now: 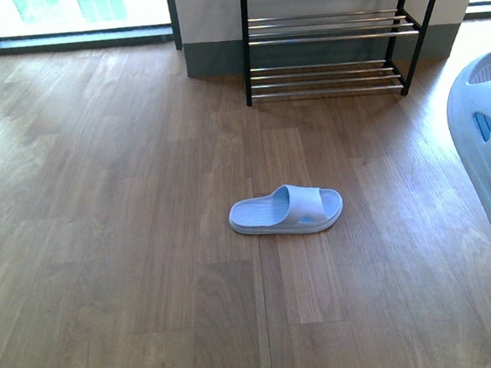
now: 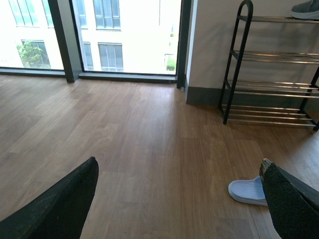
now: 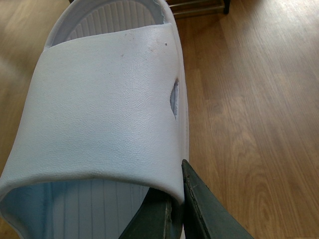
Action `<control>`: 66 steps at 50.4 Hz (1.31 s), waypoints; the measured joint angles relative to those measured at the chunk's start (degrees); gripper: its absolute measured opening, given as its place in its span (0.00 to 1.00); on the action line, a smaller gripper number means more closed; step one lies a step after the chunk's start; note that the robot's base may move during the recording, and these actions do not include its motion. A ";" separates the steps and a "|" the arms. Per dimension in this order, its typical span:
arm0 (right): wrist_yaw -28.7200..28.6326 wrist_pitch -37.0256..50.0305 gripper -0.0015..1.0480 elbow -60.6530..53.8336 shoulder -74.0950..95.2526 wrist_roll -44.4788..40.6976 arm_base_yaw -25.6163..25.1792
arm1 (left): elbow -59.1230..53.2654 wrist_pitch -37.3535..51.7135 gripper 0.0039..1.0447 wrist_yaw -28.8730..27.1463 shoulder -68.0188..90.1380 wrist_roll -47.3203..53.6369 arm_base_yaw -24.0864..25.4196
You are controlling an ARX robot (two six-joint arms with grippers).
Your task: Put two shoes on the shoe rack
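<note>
Right gripper (image 3: 175, 204) is closed on the side of a pale blue rubber slide sandal (image 3: 104, 109), whose long axis is aimed at the black-framed, chrome-barred shoe rack (image 1: 327, 39) ahead. Left gripper (image 2: 178, 167) is spread wide, empty, nearer the second pale blue slide (image 1: 286, 210) lying crosswise on the wooden floor (image 1: 103, 252). The pinch itself is mostly hidden.

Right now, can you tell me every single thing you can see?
Floor sandal: one, pale blue, lying on the floor in front of the rack.
Held sandal: one, pale blue, lifted on the robot's right side.
Sneaker: one, grey, on an upper rack shelf, only partly in view.
Shoe rack: one, black frame with chrome bars, against the wall.
Floor: brown wood.
Windows: bright, along the far wall.
Left jaws: black, wide apart, holding nothing.
Right jaws: dark, closed on the held sandal.
</note>
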 joint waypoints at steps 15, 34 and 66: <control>-0.48 0.00 0.01 -0.04 -0.22 0.11 0.13 | 0.00 0.00 0.91 -0.13 0.00 0.00 0.00; -0.04 -0.04 0.01 -0.07 -0.26 0.17 -0.02 | 0.00 0.00 0.91 0.07 0.00 0.00 0.00; 0.28 -0.04 0.01 -0.04 -0.26 0.20 -0.46 | 0.00 0.00 0.91 0.07 0.00 0.00 0.00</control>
